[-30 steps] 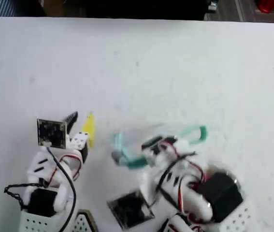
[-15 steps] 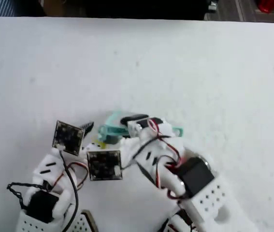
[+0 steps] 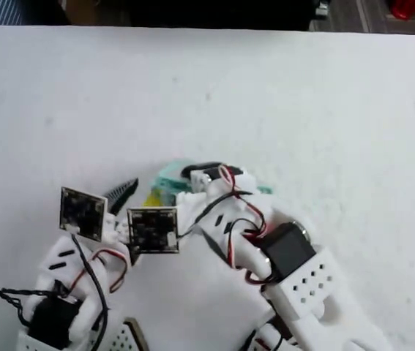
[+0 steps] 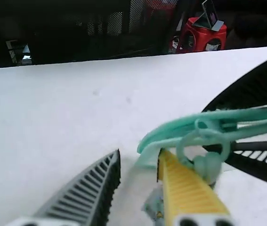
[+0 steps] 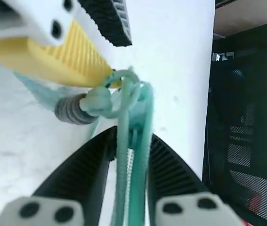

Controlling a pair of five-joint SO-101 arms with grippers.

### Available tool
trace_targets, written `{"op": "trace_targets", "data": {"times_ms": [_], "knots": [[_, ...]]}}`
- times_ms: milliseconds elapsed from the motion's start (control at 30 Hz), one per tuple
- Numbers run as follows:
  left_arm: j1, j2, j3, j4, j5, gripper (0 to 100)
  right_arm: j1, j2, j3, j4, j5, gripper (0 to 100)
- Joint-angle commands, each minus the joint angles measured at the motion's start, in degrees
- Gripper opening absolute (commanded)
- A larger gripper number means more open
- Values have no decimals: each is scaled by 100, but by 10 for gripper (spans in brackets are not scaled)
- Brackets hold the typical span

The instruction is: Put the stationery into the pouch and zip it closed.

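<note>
While the right gripper [image 5: 132, 141] is staying clamped on the teal rim of the pouch [image 5: 134, 188], its arm is finishing a leftward swing across the white table [image 3: 266, 95]. A second ago the pouch was sitting right of centre, well apart from the left gripper [image 4: 138, 162]. Now it is lying near the middle of the table, right at that gripper's fingertips. The left arm is keeping to its own corner, having shifted only slightly.

The left gripper's jaws are standing apart with nothing between them. Its yellow finger [image 4: 185, 193] is resting against, or just beside, the zip pull [image 4: 207, 165], a teal loop with a small bead. The dark finger is pointing out over bare table. The right gripper's two black fingers are pressing the pouch edge from both sides, just behind the pull.

For the task, this is looking like the set-up for zipping, with one arm anchoring the pouch while the other is being offered the pull. The pull is not yet being gripped, so the left jaws are still needing to straddle it and close. Whether the stationery is already inside cannot be told.
</note>
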Motion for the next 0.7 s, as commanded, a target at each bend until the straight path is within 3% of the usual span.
{"op": "trace_targets", "data": {"times_ms": [0, 133, 267, 367, 533, 667], "knots": [[629, -66, -571, -193, 141, 155, 189, 75, 18, -22, -229, 18], [1437, -66, -519, 325, 0, 155, 295, 75, -70, -189, -659, 18], [1481, -66, -510, 413, -844, 155, 409, 75, -229, -171, -695, 18], [980, -66, -536, 422, -1143, 155, 479, 75, -308, -119, -695, 18], [-444, -66, -536, 721, -1178, 158, 532, 66, -747, 514, -598, 18], [-673, -66, -545, 1090, -1108, 158, 549, 66, -1275, 1095, -273, 18]]}}
